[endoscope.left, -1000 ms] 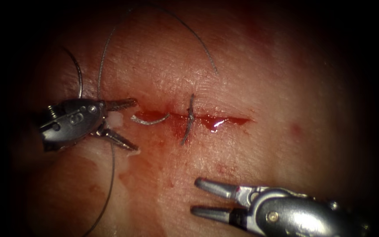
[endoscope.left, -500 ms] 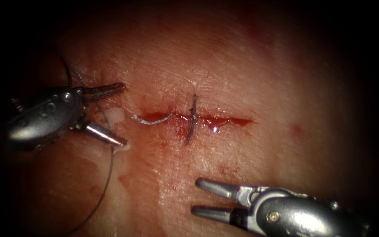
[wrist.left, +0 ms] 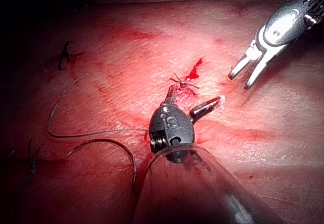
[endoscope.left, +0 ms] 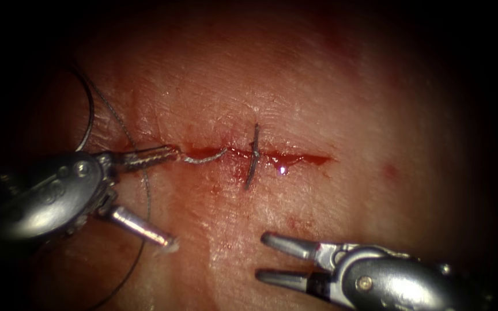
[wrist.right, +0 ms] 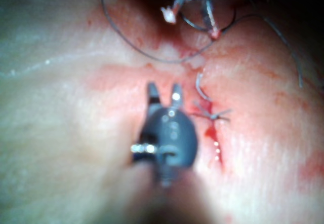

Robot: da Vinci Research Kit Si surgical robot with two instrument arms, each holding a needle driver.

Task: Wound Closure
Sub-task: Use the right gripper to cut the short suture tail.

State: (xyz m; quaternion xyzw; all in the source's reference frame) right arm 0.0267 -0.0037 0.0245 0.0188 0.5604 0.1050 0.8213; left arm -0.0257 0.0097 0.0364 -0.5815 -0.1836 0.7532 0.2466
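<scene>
The cut point(endoscope.left: 295, 156) runs across the tissue point(endoscope.left: 329, 86), wet with red fluid. A tied stitch point(endoscope.left: 252, 158) crosses it. A short curved silvery piece of thread lies along the cut's left end, its right end in the fluid; I cannot tell whether it is in the tissue. My left tool point(endoscope.left: 174, 196) stands wide open, its upper jaw tip at the short thread piece's left end, holding nothing. My right tool point(endoscope.left: 263, 256) is open and empty below the cut. The right wrist view shows the short thread piece beside the stitch point(wrist.right: 213, 115).
Dark thread point(endoscope.left: 90, 109) loops on the tissue left of the cut, passes behind the left tool and trails down point(endoscope.left: 139, 253). In the left wrist view the thread point(wrist.left: 91, 133) curls beside the left tool point(wrist.left: 195, 100), and older stitches point(wrist.left: 63, 57) sit further off.
The left tool swung away to the left, then came back lower with its jaws spread wider, its upper jaw now reaching the short thread piece's left end. The thread loop shifted left. The right tool barely moved.
</scene>
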